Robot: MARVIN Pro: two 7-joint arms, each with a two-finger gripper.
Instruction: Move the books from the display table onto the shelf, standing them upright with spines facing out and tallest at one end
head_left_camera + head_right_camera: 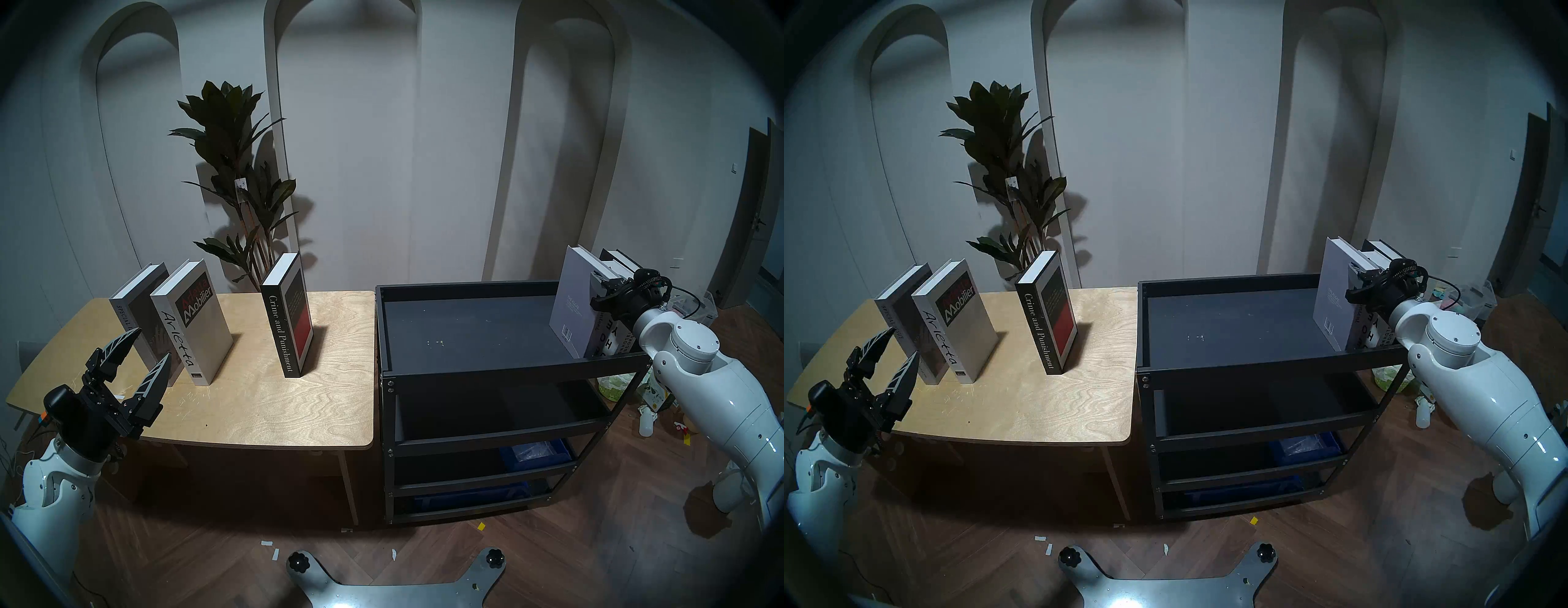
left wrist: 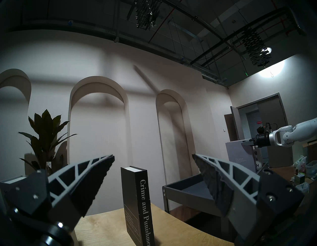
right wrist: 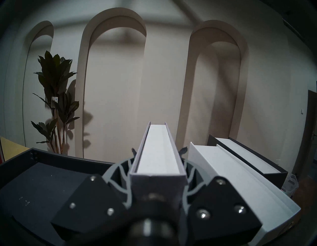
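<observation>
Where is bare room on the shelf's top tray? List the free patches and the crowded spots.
Free: the shelf top tray from its left rim to the grey book. Crowded: the right end, where the right hand clamps that book beside the white book and black book.

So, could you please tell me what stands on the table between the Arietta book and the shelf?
Only the Crime and Punishment book, upright on the display table; the head views show bare wood either side.

Both head views look down at the bench (image 1: pixel 263 407) and shelf (image 1: pixel 500 373); the wrist views sit low and level, facing the arched wall, close to the books.
</observation>
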